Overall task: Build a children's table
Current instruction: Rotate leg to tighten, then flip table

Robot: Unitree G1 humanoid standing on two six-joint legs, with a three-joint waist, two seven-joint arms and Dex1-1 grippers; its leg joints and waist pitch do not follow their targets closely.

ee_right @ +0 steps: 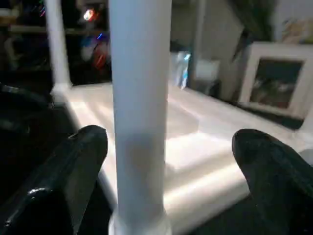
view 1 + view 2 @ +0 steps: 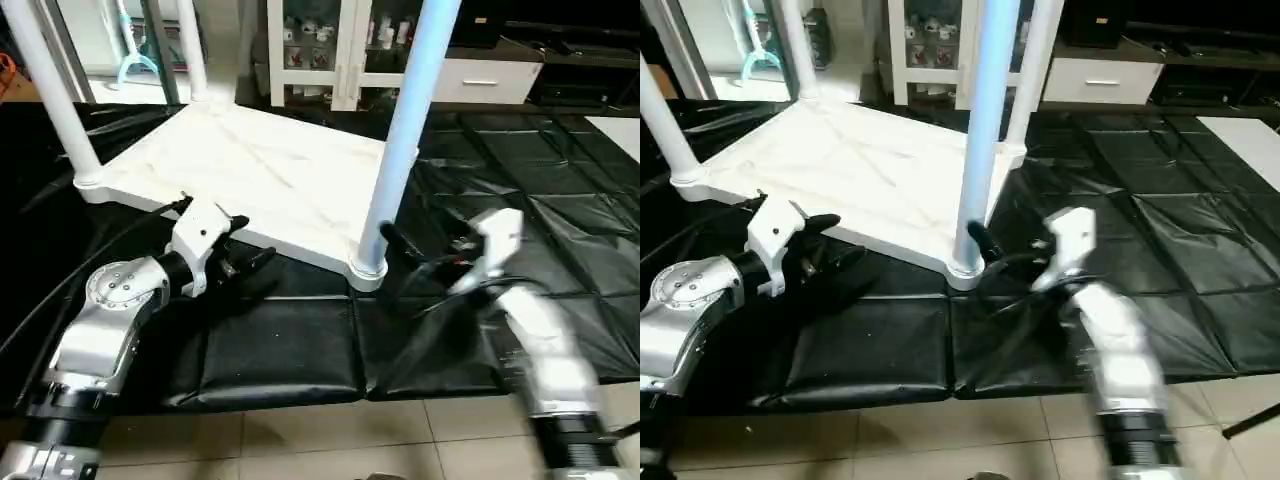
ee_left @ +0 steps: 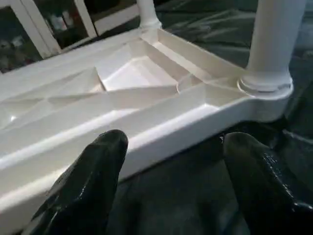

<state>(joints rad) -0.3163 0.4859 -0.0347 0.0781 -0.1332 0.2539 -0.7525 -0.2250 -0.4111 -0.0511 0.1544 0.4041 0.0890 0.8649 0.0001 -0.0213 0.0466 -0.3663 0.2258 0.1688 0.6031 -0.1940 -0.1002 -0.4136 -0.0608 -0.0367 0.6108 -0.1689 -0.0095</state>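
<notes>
Done: four white tapered tube legs (image 2: 400,140) standing in upturned white plastic ribbed square top (image 2: 260,170).
Left: flipping upright.
Left gripper (image 3: 171,186): fingers released, empty.
Right gripper (image 1: 168,181): fingers released, astride near leg.

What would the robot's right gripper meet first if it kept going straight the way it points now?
Most likely the long white tapered tube leg standing in the near corner socket: it rises between the open right gripper fingers, just ahead, though exact depth is unclear.

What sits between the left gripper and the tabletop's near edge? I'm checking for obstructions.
Nothing but bare black mat. The left wrist view shows the left gripper open, its fingers short of the tabletop, with no object in the gap.
</notes>
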